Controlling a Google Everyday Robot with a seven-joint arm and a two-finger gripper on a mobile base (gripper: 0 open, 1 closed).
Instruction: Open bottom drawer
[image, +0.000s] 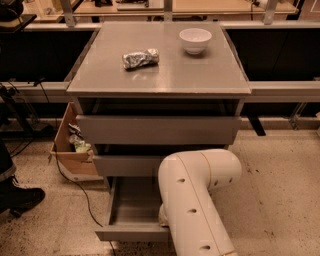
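Observation:
The grey cabinet (160, 85) has three drawers. The bottom drawer (131, 232) is pulled well out, and its bare grey tray (132, 202) shows inside. The middle drawer front (125, 165) and the tall top drawer front (157, 130) stand closer in. My cream arm (197, 200) reaches down in front of the drawers on the right. My gripper (164, 216) is at the middle of the bottom drawer's front, almost wholly hidden behind the arm.
A white bowl (195, 39) and a crumpled foil packet (140, 58) lie on the cabinet top. An open cardboard box (72, 150) with a cable sits on the floor at left. A person's black shoe (20, 197) is at far left. Speckled floor lies to the right.

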